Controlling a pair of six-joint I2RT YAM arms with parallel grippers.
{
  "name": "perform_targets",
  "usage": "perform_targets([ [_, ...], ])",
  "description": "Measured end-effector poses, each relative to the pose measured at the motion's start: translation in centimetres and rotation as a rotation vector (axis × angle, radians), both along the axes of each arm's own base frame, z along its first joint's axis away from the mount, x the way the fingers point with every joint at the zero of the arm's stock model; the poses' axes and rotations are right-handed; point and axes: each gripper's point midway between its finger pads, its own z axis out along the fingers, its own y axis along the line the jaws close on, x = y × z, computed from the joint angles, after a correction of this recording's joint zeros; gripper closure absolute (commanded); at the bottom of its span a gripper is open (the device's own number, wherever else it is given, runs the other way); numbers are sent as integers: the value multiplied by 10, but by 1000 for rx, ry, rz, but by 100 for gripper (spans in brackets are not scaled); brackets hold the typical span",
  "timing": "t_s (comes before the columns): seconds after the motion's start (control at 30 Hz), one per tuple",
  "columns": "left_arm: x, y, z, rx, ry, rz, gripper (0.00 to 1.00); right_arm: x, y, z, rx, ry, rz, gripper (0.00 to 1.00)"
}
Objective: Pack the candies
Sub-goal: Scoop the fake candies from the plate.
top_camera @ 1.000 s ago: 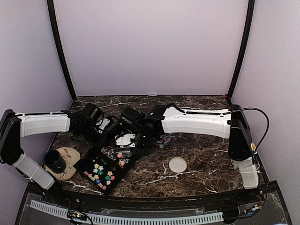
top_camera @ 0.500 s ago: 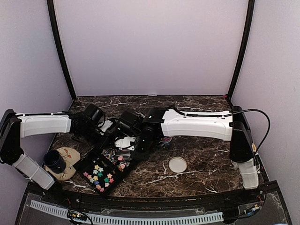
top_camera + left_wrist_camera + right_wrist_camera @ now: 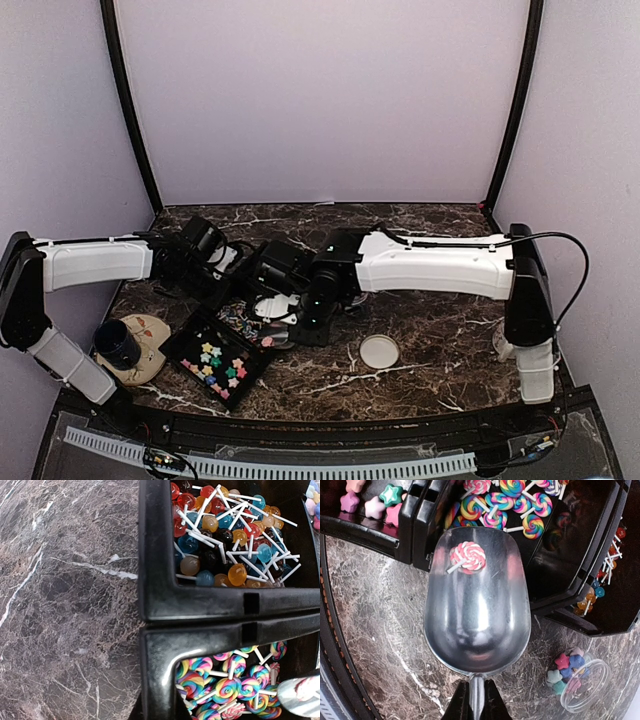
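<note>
The candies fill black trays: swirl lollipops (image 3: 516, 501) (image 3: 235, 680), round lollipops on sticks (image 3: 225, 535) and pastel stars (image 3: 222, 364) (image 3: 370, 502). My right gripper (image 3: 474, 692) (image 3: 318, 318) is shut on the handle of a metal scoop (image 3: 477, 625). The scoop's mouth rests at the swirl tray's rim (image 3: 420, 535), with one pink-white swirl lollipop (image 3: 467, 556) in it. My left gripper (image 3: 232, 275) is at the far trays. Its fingertips show at the bottom edge of the left wrist view, which looks down on the two tray rims (image 3: 165, 605).
A small clear jar (image 3: 577, 680) holding star candies stands on the marble to the right of the scoop. Its round white lid (image 3: 379, 351) lies nearer the front. A dark cup (image 3: 118, 343) on a coaster sits at the near left.
My right arm has drawn back toward the near edge and a little right, carrying the scoop. The left arm has barely moved.
</note>
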Motion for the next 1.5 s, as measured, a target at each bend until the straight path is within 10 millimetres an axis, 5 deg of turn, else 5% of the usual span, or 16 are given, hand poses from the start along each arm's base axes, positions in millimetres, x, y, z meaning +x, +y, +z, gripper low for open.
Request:
perform_targets([
  [0.67, 6, 8, 6, 48, -42, 37, 100, 29, 34, -4, -80, -52, 18, 100],
  [1.5, 7, 18, 11, 46, -75, 59, 100, 49, 70, -19, 206, -34, -194, 100],
])
